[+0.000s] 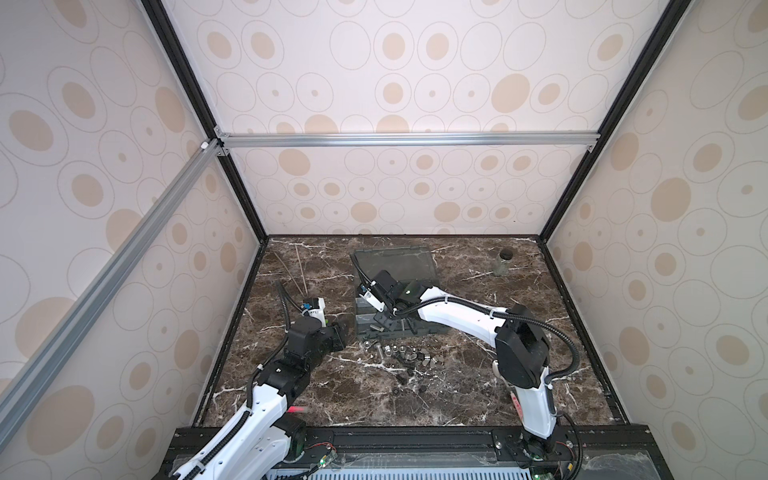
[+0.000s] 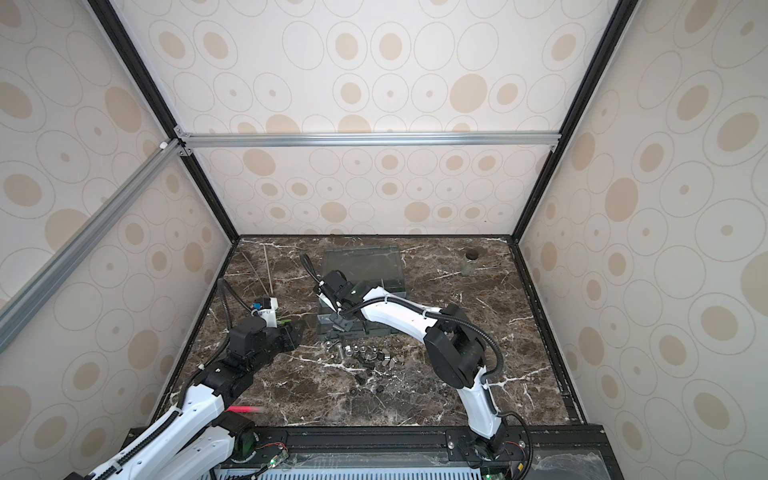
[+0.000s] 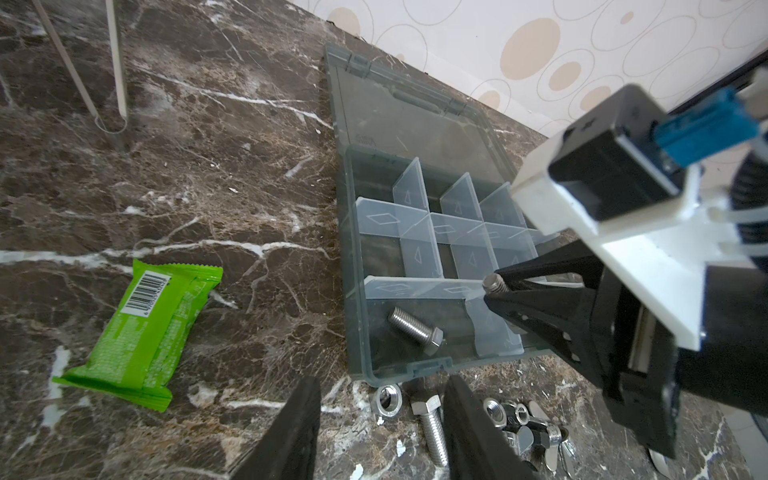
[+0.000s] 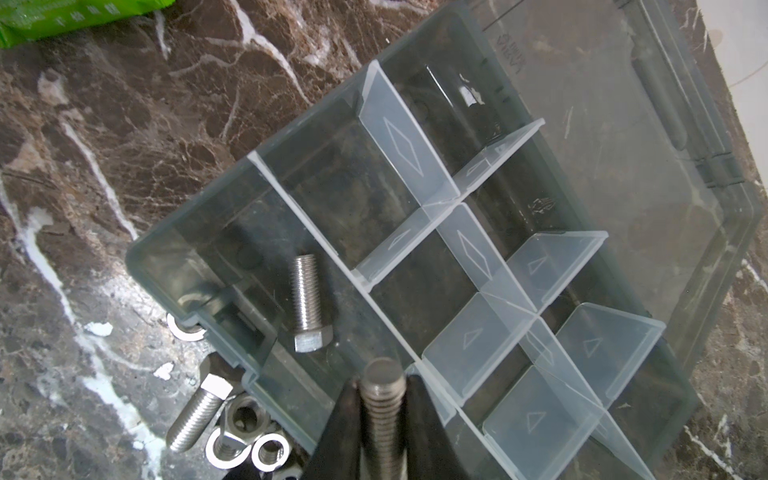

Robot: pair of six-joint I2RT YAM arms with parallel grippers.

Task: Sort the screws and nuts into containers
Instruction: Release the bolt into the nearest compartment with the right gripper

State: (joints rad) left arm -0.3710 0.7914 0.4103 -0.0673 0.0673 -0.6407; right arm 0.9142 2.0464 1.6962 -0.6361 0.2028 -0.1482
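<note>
Metal and likely slick, the screw (image 4: 382, 411) sits pinched by its threads in the right gripper's (image 4: 382, 388) jaws; the left gripper's (image 3: 381, 386) jaws gape empty.

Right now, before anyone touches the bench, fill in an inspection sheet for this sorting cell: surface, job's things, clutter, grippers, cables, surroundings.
Surface: dark marble tabletop, white veins, a few white specks.
Job's things: organizer box open, lid laid back; one screw lying in a corner compartment; loose screws and nuts on the table in front of the box.
Clutter: green wrapper, thin sticks, glass jar with black lid, all apart from the box.
Grippers: right gripper shut on a second screw above the box; left gripper open, empty, near the loose parts.
Cables: black conduit runs along both arms.
Surroundings: patterned walls, aluminium frame bar, black corner posts and front rail.
</note>
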